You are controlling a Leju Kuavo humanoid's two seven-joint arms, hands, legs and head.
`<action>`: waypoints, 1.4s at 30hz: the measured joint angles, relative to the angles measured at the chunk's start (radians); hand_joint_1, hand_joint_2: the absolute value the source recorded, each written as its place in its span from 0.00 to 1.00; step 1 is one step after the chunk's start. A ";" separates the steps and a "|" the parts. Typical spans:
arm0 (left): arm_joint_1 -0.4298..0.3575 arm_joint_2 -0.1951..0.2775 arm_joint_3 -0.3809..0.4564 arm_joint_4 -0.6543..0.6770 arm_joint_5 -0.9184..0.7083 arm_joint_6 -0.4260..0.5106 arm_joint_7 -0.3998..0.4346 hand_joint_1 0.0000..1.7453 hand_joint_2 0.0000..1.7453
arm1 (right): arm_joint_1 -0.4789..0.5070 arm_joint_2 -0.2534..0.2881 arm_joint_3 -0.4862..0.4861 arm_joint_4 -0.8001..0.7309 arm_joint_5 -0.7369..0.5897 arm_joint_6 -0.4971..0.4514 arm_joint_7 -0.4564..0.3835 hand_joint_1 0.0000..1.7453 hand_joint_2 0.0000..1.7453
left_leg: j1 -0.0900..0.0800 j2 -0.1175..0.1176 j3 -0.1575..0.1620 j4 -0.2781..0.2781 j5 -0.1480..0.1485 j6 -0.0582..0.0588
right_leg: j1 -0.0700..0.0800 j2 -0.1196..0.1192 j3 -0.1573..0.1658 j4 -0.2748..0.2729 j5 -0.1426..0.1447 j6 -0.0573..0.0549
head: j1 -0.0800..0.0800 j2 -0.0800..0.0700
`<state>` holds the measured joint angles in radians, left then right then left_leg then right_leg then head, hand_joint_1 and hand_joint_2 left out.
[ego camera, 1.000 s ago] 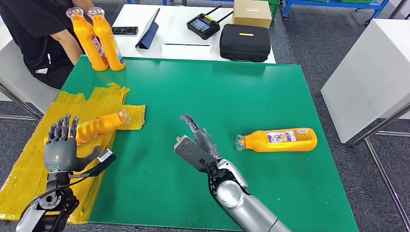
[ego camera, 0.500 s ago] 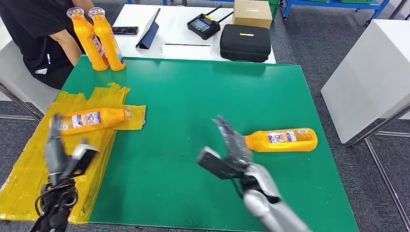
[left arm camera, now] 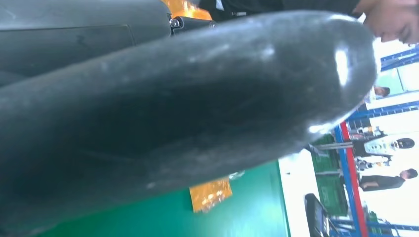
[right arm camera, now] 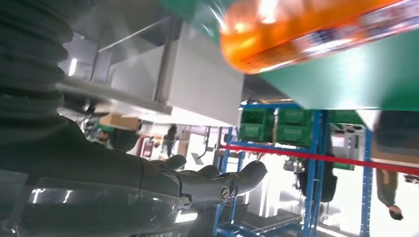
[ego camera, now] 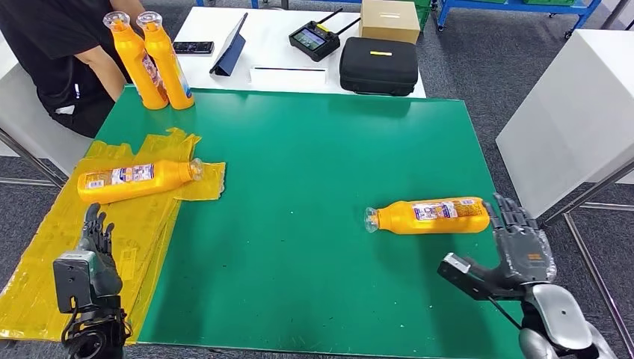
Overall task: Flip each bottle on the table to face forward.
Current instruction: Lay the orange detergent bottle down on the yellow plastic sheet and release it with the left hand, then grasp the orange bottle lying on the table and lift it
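Lying on its side on the green table mat [ego camera: 299, 187], label up, an orange plastic bottle [ego camera: 430, 216] points its clear cap toward the mat's middle. Just beyond its base, at the mat's right edge, the right hand [ego camera: 516, 250] stands with fingers spread, holding nothing. Another orange bottle [ego camera: 138, 181] rests on yellow plastic sheeting [ego camera: 90, 247] at the mat's left edge; nearer than it, the left hand [ego camera: 93, 258] is raised, its grasp unclear.

I see four orange bottles; one [ego camera: 430, 216] lies flat on the green mat, label up, cap leftward; another [ego camera: 137, 181] lies on yellow plastic; two [ego camera: 153, 61] stand upright at the far-left corner.
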<state>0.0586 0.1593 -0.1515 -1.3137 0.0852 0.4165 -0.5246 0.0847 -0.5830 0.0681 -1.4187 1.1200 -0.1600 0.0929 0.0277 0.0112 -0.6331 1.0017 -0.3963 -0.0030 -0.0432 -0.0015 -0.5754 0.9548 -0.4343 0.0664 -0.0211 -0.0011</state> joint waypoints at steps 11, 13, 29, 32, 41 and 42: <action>-0.013 0.003 -0.033 0.000 0.017 -0.008 -0.012 0.00 0.00 | -0.076 0.001 0.006 0.139 0.032 0.012 -0.024 0.00 1.00 | 0.000 0.000 0.000 0.000 0.002 0.000 | 0.000 0.000 0.001 0.000 0.001 0.001 | 0.000 0.000; -0.014 0.003 -0.037 0.000 0.017 -0.009 -0.013 0.00 0.00 | -0.106 0.015 0.024 0.178 0.042 0.011 -0.032 0.00 1.00 | 0.000 0.000 0.000 0.000 0.002 0.000 | 0.000 0.000 0.001 0.000 0.001 0.001 | 0.000 0.000; -0.038 0.017 -0.049 0.000 0.030 -0.012 -0.012 0.00 0.00 | -0.436 0.174 0.209 0.569 0.090 0.002 -0.039 0.00 1.00 | 0.000 0.001 -0.001 0.000 0.005 0.000 | 0.000 0.000 0.001 0.001 0.002 0.002 | 0.000 0.000; -0.042 0.017 -0.049 0.000 0.032 -0.015 -0.006 0.00 0.00 | -0.505 0.192 0.241 0.656 0.101 0.023 -0.039 0.25 1.00 | 0.000 0.001 -0.001 0.000 0.005 0.000 | 0.000 0.000 0.001 0.001 0.002 0.002 | 0.000 0.000; -0.078 0.024 -0.049 0.007 0.096 -0.002 -0.014 0.00 0.00 | -0.744 0.216 0.343 0.948 0.077 0.412 -0.069 1.00 1.00 | 0.000 0.000 0.000 0.000 0.006 0.001 | 0.000 0.000 0.001 0.001 0.003 0.003 | 0.000 0.000; -0.080 0.025 -0.049 0.008 0.100 0.000 -0.016 0.00 0.00 | -0.765 0.216 0.349 0.969 0.072 0.443 -0.074 1.00 1.00 | 0.000 0.000 0.000 0.000 0.006 0.001 | 0.000 0.000 0.001 0.001 0.003 0.003 | 0.000 0.000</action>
<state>-0.0210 0.1842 -0.2004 -1.3059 0.1850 0.4169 -0.5409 -0.6798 -0.3671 0.4170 -0.4501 1.1915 0.2834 0.0189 0.0279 0.0110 -0.6331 1.0019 -0.3899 -0.0016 -0.0432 -0.0020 -0.5739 0.9558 -0.4312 0.0692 -0.0208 -0.0011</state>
